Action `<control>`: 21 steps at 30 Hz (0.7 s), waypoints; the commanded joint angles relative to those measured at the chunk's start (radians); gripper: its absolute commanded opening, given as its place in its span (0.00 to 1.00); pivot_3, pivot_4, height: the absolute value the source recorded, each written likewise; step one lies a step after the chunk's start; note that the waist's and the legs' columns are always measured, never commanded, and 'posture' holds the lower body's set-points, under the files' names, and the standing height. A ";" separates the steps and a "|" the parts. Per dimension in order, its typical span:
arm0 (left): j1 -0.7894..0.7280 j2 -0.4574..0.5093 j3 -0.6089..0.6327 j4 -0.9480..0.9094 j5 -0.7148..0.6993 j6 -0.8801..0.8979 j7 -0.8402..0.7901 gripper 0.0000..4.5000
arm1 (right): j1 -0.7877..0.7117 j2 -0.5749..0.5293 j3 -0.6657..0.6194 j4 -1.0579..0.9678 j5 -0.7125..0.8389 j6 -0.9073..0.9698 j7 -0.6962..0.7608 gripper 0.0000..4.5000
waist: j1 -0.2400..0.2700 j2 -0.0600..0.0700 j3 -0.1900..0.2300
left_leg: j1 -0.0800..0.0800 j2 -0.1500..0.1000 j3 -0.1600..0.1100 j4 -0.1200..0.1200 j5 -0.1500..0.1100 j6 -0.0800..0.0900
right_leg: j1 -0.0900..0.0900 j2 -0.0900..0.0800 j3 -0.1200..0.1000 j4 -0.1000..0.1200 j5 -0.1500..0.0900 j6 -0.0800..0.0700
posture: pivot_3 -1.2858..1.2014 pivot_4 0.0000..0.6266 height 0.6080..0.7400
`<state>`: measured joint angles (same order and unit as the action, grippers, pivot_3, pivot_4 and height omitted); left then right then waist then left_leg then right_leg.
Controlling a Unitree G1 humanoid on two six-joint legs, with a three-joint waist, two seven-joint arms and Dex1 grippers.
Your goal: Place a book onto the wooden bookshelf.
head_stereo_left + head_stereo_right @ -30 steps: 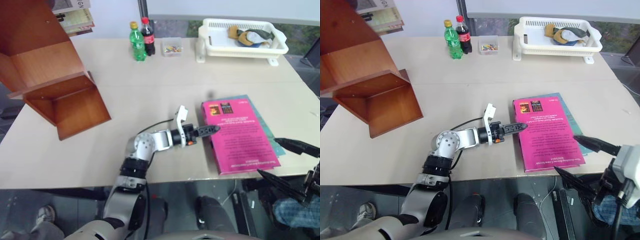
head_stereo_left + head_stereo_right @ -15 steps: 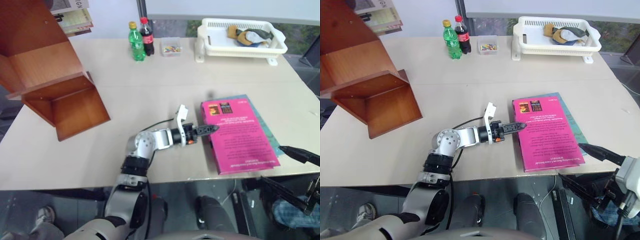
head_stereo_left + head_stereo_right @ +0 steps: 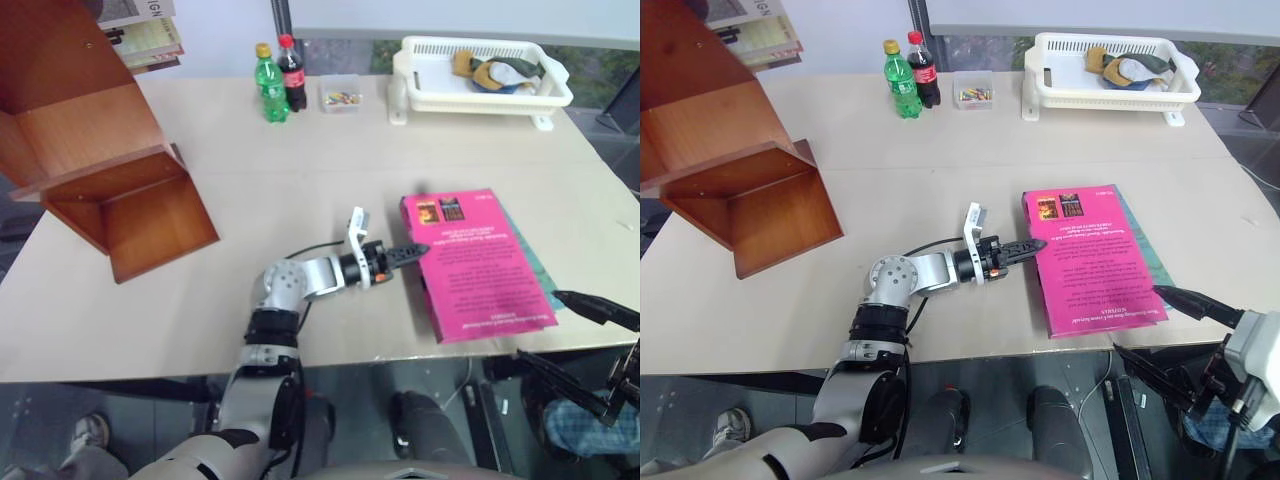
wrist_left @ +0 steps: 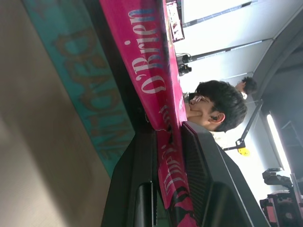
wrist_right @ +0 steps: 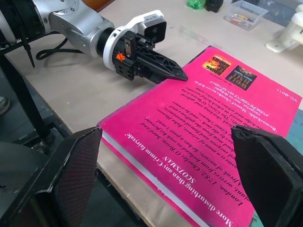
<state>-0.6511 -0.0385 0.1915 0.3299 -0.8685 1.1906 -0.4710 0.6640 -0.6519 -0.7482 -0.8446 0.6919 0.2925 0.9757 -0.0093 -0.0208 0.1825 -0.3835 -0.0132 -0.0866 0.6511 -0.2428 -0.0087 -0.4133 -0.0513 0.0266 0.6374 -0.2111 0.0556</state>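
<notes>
The left end effector (image 3: 1032, 244) lies level over the surface (image 3: 300, 160), pointing toward the robot's right, its two black fingers (image 4: 142, 189) pinched on the spine edge of the pink book (image 3: 478, 263), one above the cover and one beneath. The book sits directly at its tips, near the front right corner of the surface, resting on a teal-blue book (image 3: 532, 262) whose edge shows along the right side. The pink book's long axis runs from the front edge of the surface toward the back, slightly skewed; the end with the small dark pictures points to the back. The right end effector (image 3: 1150, 325) hangs off the front edge beside the book's near corner, fingers spread wide, gripping nothing. The wooden bookshelf (image 3: 90, 140) stands at the back left corner, well apart from the book.
</notes>
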 commanded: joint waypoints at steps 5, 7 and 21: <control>0.006 0.078 0.127 -0.240 -0.101 0.041 0.093 0.18 | -0.057 -0.036 0.032 0.007 0.010 -0.007 -0.010 1.00 | -0.005 0.000 0.000 | 0.000 0.001 0.000 -0.001 0.000 0.000 | 0.000 0.000 0.000 0.000 0.000 0.001 | 0.52 0.24 1.00; -0.001 0.125 0.169 -0.318 -0.134 0.053 0.125 0.18 | -0.086 -0.046 0.054 0.015 0.013 -0.003 -0.015 1.00 | -0.002 0.000 0.000 | 0.001 0.001 0.000 -0.001 0.000 0.000 | 0.000 0.000 0.000 0.000 0.001 0.001 | 0.52 0.24 1.00; -0.038 0.873 -0.143 -0.800 0.365 -0.436 -0.133 0.18 | -0.466 -0.132 0.354 0.201 0.011 0.064 -0.019 1.00 | 0.000 -0.003 0.002 | 0.001 -0.001 0.001 -0.004 0.000 0.000 | 0.000 -0.001 0.001 -0.001 0.000 -0.001 | 0.52 0.24 1.00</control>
<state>-0.6820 0.7957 0.0885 -0.4186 -0.6266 0.8660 -0.6030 0.2173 -0.7705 -0.4049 -0.6484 0.6945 0.3525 0.9524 -0.0090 -0.0234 0.1847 -0.3825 -0.0138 -0.0859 0.6466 -0.2427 -0.0091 -0.4137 -0.0526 0.0278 0.6359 -0.2112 0.0546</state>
